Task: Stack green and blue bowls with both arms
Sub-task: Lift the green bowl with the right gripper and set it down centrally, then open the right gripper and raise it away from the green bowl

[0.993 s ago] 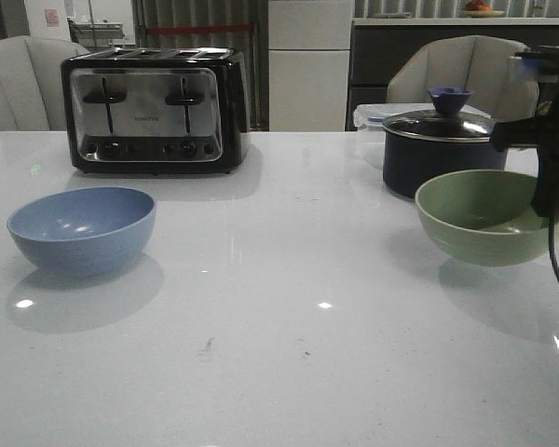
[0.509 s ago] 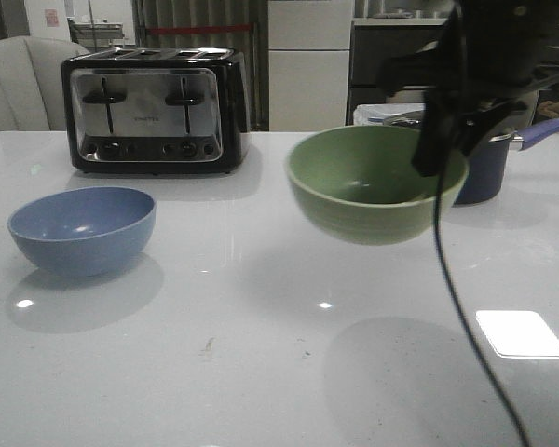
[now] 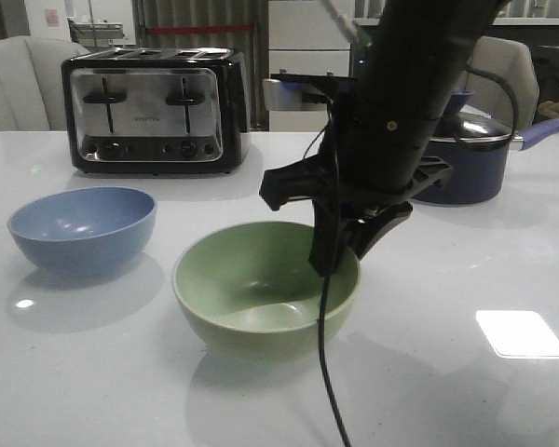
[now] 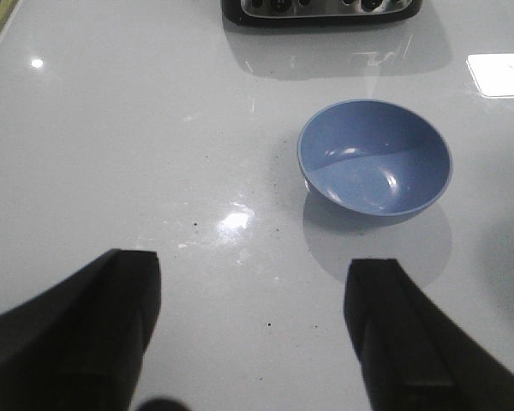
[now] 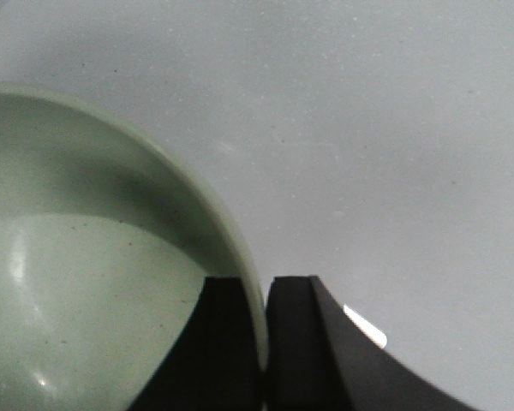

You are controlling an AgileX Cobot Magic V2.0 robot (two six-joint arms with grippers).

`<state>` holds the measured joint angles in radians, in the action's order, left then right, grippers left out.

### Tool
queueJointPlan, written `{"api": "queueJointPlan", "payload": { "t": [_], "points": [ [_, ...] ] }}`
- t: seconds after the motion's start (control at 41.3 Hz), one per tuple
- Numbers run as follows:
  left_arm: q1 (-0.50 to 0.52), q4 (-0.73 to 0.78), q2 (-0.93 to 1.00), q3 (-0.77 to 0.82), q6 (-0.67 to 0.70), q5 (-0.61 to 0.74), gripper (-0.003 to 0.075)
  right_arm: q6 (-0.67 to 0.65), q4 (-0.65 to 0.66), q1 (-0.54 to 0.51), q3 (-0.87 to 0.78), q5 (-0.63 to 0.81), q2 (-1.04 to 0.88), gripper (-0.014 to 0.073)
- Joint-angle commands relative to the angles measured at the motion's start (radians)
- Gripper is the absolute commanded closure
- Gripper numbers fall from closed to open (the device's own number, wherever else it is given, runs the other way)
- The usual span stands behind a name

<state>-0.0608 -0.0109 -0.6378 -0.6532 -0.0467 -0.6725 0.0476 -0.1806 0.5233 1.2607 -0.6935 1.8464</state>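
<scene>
The pale green bowl (image 3: 252, 289) is low over the middle of the white table (image 3: 447, 391), right of the dusty blue bowl (image 3: 82, 228); I cannot tell whether it touches the surface. My right gripper (image 3: 334, 261) is shut on the green bowl's right rim. In the right wrist view one finger lies inside the green bowl (image 5: 86, 257) and one outside, the right gripper (image 5: 264, 287) pinching the wall. My left gripper (image 4: 253, 265) is open and empty above the table, short of the blue bowl (image 4: 375, 158). The left arm is out of the front view.
A black and chrome toaster (image 3: 156, 110) stands behind the blue bowl. A dark lidded saucepan (image 3: 466, 168) with a purple handle sits at the back right. A thin black cable (image 3: 326, 372) hangs from the right arm in front of the green bowl.
The right arm lifted the green bowl from the right side, carried it leftward over the table, and lowered it to the middle. The blue bowl has not moved.
</scene>
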Motion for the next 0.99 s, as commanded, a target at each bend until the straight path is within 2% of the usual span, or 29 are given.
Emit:
{"api": "queueJointPlan", "payload": {
  "t": [0.0,0.242,0.509,0.678,0.969],
  "points": [
    [-0.009,-0.001,-0.005,-0.035,0.003,0.078,0.0215,0.015,-0.013,0.000,0.023,0.047,-0.025,0.0434],
    [-0.009,-0.001,-0.005,-0.035,0.003,0.078,0.0215,0.015,0.003,0.000,0.032,0.047,-0.026,0.0195],
    [-0.009,-0.001,-0.005,-0.035,0.003,0.078,0.0215,0.045,0.027,0.006,-0.013,0.075,-0.183,0.0197],
    [-0.009,-0.001,-0.005,-0.035,0.003,0.078,0.0215,0.093,0.027,0.032,-0.127,0.117,-0.389,0.0197],
    [-0.009,-0.001,-0.005,-0.035,0.003,0.080,0.0215,0.094,0.026,0.038,-0.342,0.124,-0.745,0.0197]
  ]
}}
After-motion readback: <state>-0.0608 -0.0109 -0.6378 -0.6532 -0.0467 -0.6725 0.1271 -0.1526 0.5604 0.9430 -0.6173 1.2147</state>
